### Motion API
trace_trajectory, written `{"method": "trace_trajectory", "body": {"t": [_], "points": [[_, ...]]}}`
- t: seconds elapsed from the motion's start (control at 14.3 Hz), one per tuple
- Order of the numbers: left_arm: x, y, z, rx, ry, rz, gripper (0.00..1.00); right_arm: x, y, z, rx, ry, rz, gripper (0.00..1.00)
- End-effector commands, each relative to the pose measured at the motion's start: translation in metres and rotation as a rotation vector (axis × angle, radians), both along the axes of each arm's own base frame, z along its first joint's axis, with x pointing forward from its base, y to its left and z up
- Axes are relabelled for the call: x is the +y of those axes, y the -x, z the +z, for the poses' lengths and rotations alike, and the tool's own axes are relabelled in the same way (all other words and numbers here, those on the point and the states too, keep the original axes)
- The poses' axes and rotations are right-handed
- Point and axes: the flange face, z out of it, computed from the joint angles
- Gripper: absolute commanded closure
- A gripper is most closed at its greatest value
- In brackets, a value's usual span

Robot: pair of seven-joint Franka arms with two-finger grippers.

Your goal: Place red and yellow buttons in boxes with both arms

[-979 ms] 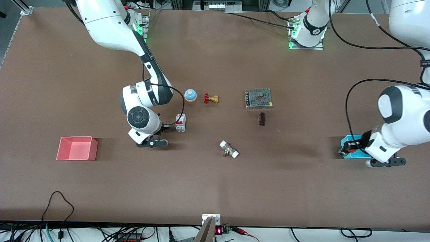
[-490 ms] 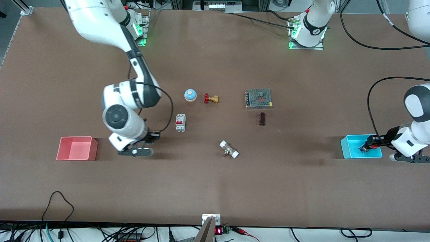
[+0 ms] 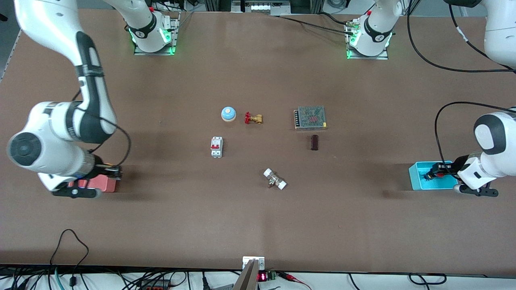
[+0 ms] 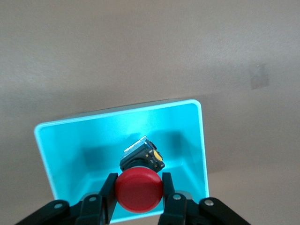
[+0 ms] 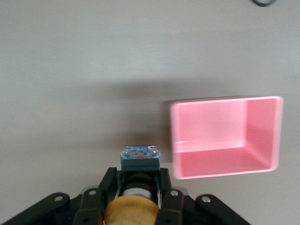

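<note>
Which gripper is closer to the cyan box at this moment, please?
The left. The left gripper hangs over the cyan box, holding the red button above it; the right gripper is at the table's right-arm end, beside the pink box.

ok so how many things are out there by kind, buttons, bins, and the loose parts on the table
buttons: 2, the red button in the left claw over the cyan bin; the yellow button in the right claw beside the pink bin
bins: 2
loose parts: 6, blue dome, brass valve, circuit breaker, mesh-topped unit, dark block, white-ended fitting
total: 10
</note>
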Motion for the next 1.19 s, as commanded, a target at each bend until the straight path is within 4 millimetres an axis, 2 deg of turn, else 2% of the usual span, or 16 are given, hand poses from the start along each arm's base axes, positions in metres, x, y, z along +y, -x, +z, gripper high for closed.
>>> {"method": "trace_trajectory", "body": {"t": [0.0,0.14,0.28,0.42,0.63,0.77,0.98,1.12], "points": [[0.003,-0.002,-0.003,-0.017,-0.012,-0.027,0.70,-0.046,-0.008,-0.016,0.017,-0.007,0.053,0.74],[0.001,-0.003,-0.007,-0.012,-0.011,-0.027,0.66,-0.067,-0.012,-0.030,0.028,-0.004,0.068,0.74],[-0.003,-0.006,-0.004,-0.018,-0.012,-0.028,0.47,-0.070,-0.012,-0.044,0.043,-0.001,0.082,0.74],[-0.003,-0.013,0.007,-0.043,-0.019,-0.031,0.28,-0.075,-0.014,-0.062,0.040,0.016,0.090,0.73],[-0.008,-0.024,0.028,-0.082,-0.028,-0.037,0.07,-0.077,-0.013,-0.078,0.061,0.020,0.089,0.73],[-0.022,-0.028,0.040,-0.093,-0.036,0.004,0.00,-0.077,-0.013,-0.082,0.061,0.021,0.099,0.73],[-0.066,-0.025,0.066,-0.091,-0.038,0.071,0.00,-0.079,-0.014,-0.095,0.058,0.026,0.102,0.73],[-0.085,-0.022,0.076,-0.099,-0.042,0.088,0.00,-0.081,-0.013,-0.103,0.065,0.040,0.111,0.73]]}}
